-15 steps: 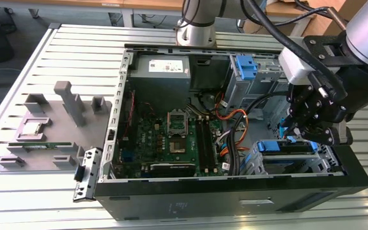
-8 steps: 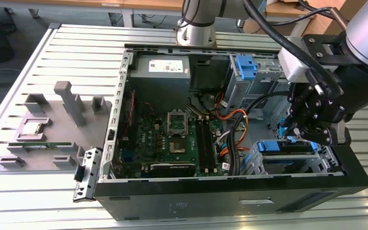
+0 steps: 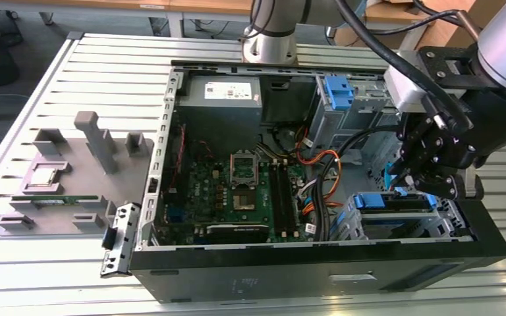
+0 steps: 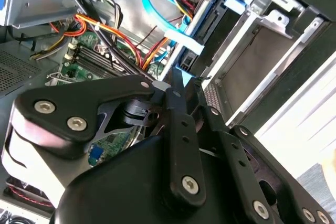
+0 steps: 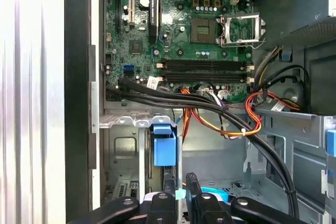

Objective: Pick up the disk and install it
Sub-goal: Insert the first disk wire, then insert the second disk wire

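Open computer case [image 3: 323, 276] on the slatted tabletop [image 3: 60, 276], the disk [image 3: 397, 201] with blue rails seated in the drive cage at the near right of the exterior view, gripper [image 3: 421, 185] just above it, fingers [image 5: 169, 190] nearly closed, grip on it unclear, motherboard [image 3: 244, 184] left, power supply [image 3: 226, 92] at the far side.

White silkscreen lettering is seen on the motherboard [image 5: 173, 30] in the first wrist view. In the exterior view, a white label [image 3: 227, 92] on the power supply [image 3: 235, 106] is printed, but nothing there can be read.
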Robot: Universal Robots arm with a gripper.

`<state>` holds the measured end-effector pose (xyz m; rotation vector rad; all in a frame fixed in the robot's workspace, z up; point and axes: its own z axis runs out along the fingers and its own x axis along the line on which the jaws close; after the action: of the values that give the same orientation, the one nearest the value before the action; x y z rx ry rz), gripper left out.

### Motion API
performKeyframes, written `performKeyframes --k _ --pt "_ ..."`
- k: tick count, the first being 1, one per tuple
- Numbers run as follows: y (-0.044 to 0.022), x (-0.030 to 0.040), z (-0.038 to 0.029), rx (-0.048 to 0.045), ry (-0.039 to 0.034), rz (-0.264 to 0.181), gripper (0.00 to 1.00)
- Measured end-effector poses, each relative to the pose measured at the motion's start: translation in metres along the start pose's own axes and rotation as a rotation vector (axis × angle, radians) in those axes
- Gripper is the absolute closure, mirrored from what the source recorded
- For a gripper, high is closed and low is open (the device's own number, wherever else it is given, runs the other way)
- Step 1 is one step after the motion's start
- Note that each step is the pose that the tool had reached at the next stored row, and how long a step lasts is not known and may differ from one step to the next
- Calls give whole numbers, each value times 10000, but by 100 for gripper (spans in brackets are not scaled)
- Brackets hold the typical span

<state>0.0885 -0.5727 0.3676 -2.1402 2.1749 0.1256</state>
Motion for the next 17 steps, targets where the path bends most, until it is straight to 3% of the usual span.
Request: performKeyframes --k 11,17 --pt "-294 -5 4 -9 0 2 76" --pt "-368 -6 5 -13 0 3 76"
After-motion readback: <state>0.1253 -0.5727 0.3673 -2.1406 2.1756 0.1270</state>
